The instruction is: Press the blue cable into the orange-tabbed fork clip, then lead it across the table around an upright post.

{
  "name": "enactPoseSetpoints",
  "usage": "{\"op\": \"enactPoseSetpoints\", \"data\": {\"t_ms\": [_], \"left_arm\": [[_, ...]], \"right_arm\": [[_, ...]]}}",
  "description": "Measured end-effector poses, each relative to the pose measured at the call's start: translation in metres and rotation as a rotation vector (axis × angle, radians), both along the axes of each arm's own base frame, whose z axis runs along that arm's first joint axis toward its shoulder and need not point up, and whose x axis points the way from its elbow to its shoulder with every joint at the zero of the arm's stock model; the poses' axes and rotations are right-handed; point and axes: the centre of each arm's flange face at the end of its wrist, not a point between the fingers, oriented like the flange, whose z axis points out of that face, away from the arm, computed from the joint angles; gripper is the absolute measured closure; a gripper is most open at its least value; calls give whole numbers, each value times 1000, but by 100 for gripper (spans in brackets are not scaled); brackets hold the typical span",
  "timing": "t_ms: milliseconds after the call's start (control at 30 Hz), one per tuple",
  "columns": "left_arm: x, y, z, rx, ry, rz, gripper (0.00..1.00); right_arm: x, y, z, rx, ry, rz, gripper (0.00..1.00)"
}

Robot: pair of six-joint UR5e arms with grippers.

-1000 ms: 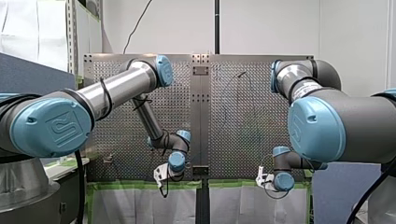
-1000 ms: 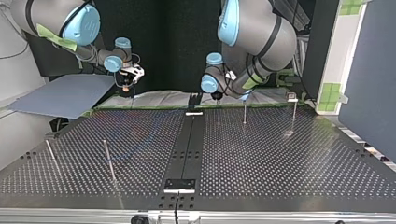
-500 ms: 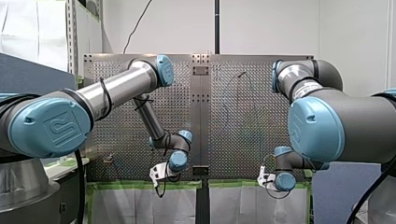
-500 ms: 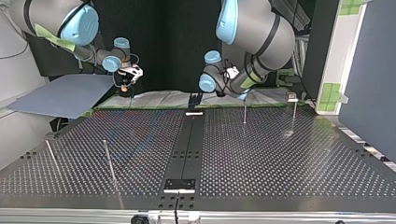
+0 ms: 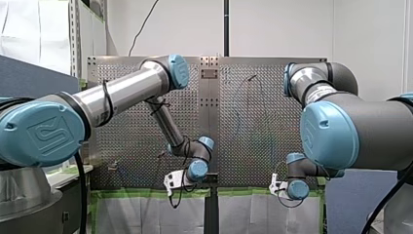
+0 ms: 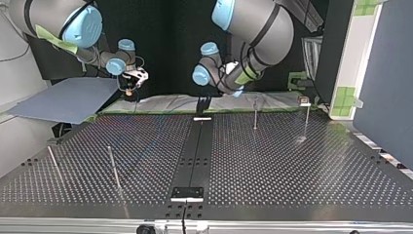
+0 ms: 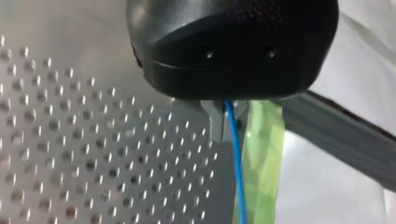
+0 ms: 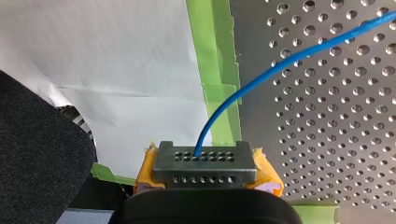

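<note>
In the left wrist view my left gripper (image 7: 227,122) is black with short metal fingers, shut on the thin blue cable (image 7: 237,168), which runs out from between them over green tape. In the right wrist view my right gripper (image 8: 204,157), with yellow pads, holds a grey metal block with rows of holes, the blue cable (image 8: 280,67) coming out of it; the cable arcs away over the perforated plate. In the front view both grippers hang at the table's near edge, the left gripper (image 5: 171,184) by the middle seam, the right gripper (image 5: 274,187) further right. I cannot make out an orange-tabbed clip.
Thin upright posts stand on the perforated table: two (image 6: 255,116) (image 6: 307,119) at the top view's far right, two (image 6: 113,165) (image 6: 52,163) at its near left. A small fixture (image 6: 305,102) sits at the far right edge. Green tape (image 8: 219,88) lines the table edge.
My left arm's wrist has swung toward the table's middle seam, leftward in the top view, carrying its gripper along. My right arm has held still.
</note>
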Motion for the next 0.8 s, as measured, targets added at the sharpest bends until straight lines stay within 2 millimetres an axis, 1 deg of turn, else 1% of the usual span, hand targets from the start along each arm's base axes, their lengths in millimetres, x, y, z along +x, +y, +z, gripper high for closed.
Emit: {"op": "enactPoseSetpoints", "data": {"t_ms": [100, 167, 267, 400, 500, 567, 667, 800], "left_arm": [[-8, -2, -2, 8, 3, 1, 99], [-9, 3, -4, 11, 5, 9, 99], [-7, 19, -10, 10, 11, 27, 99], [-4, 45, -21, 14, 20, 50, 99], [-6, 61, -25, 31, 30, 62, 99], [-10, 66, -23, 41, 34, 66, 99], [-14, 72, -16, 52, 31, 72, 99], [-23, 80, 1, 97, 33, 81, 99]], "right_arm": [[-1, -1, 0, -1, -2, -3, 100], [-2, -1, 0, -1, -2, -5, 100], [-3, -1, -1, -2, -3, -6, 100], [-3, -1, -1, -3, -3, -5, 100], [-3, -1, -1, -4, -4, -4, 100], [-2, -1, -1, -4, -4, -4, 100], [-2, -1, -1, -4, -3, -4, 100], [-2, -1, -1, -4, -3, -4, 100]]}}
